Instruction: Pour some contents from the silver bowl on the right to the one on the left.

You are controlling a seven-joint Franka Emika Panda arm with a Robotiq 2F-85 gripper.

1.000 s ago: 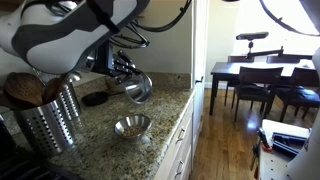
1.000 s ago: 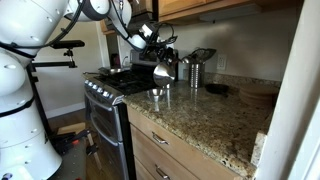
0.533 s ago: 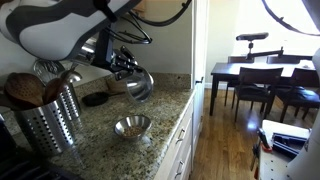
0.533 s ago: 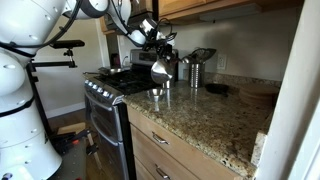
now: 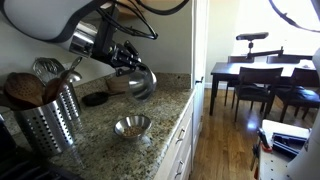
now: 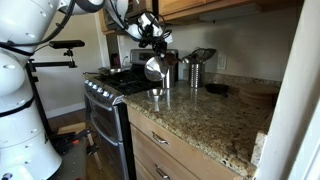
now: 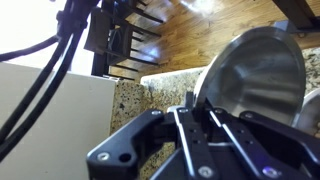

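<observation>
My gripper [image 5: 124, 62] is shut on the rim of a silver bowl [image 5: 139, 80] and holds it in the air, tipped on its side, above the granite counter. The same held bowl shows in an exterior view [image 6: 155, 67] and fills the upper right of the wrist view [image 7: 258, 72], with the jaws [image 7: 197, 103] closed on its edge. A second silver bowl [image 5: 132, 126] stands upright on the counter below the held one, near the counter's front edge; it also shows small in an exterior view [image 6: 156, 94]. Its contents look like small grains or seeds.
A perforated metal utensil holder [image 5: 48, 117] with wooden spoons stands on the counter close by. A small dark frying pan [image 5: 95, 99] lies by the wall. A stove [image 6: 110, 85] with a pan borders the counter. A dining table and chairs [image 5: 262, 80] stand beyond.
My gripper has lifted the held bowl slightly higher and tipped it further over about one second. The bowl on the counter has not moved.
</observation>
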